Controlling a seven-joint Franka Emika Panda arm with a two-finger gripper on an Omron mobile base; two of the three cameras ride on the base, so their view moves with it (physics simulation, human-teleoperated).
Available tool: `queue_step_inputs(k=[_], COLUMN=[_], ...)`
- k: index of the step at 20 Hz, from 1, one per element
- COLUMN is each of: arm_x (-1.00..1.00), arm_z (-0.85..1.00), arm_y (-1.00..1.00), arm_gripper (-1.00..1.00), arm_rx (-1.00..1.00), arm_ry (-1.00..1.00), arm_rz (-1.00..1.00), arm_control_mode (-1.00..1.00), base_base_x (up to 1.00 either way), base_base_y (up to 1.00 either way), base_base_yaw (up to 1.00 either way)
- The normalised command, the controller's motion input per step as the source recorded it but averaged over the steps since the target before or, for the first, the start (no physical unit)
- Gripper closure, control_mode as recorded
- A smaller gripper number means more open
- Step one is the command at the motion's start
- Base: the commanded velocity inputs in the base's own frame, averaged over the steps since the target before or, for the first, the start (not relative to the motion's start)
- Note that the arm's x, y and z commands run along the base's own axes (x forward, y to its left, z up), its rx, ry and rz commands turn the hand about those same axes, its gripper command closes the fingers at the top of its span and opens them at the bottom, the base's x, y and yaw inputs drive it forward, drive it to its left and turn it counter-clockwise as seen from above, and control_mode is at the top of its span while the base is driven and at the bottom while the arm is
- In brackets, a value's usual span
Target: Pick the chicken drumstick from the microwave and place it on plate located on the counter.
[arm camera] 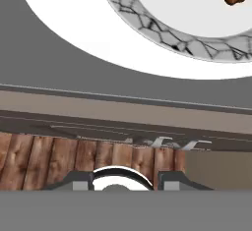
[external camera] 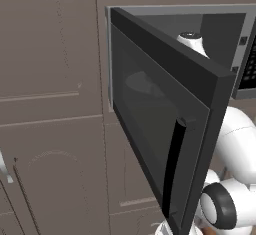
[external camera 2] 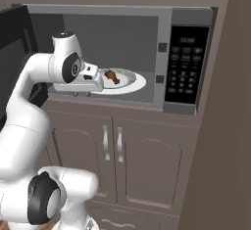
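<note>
Brown chicken drumstick (external camera 2: 112,76) lies on a patterned dish (external camera 2: 128,80) inside the open microwave (external camera 2: 188,62), just right of the gripper (external camera 2: 100,80) (finger spread cannot be told), long axis slanting right.

The microwave (external camera 2: 147,53) floor carries a white turntable (external camera 2: 137,84).

brown drumstick (external camera 2: 112,76), crackle-veined dish (arm camera: 162,31), white turntable (external camera 2: 138,83), grey microwave (external camera 2: 166,23).
</note>
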Motion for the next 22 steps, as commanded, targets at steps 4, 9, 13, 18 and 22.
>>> queue_step_inputs(k=[4,9,13,18,22], arm_x=[-0.38,-0.28,-0.07,0.00,0.01], arm_z=[0.00,0.02,0.24,0.63,0.94], arm_y=[0.00,-0.02,-0.01,0.00,0.00], arm_gripper=[-1.00,-1.00,-1.00,-1.00,-1.00], arm_rx=[0.00,0.00,0.00,0.02,0.04], arm_ry=[-0.12,-0.17,-0.24,-0.17,-0.04], arm_rz=[0.00,0.00,0.00,-0.03,-0.04], arm_control_mode=[-1.00,-1.00,-1.00,-1.00,-1.00], base_base_x=[0.00,0.00,0.00,0.00,0.00], base_base_y=[0.00,0.00,0.00,0.00,0.00], base_base_yaw=[0.00,0.00,0.00,0.00,0.00])
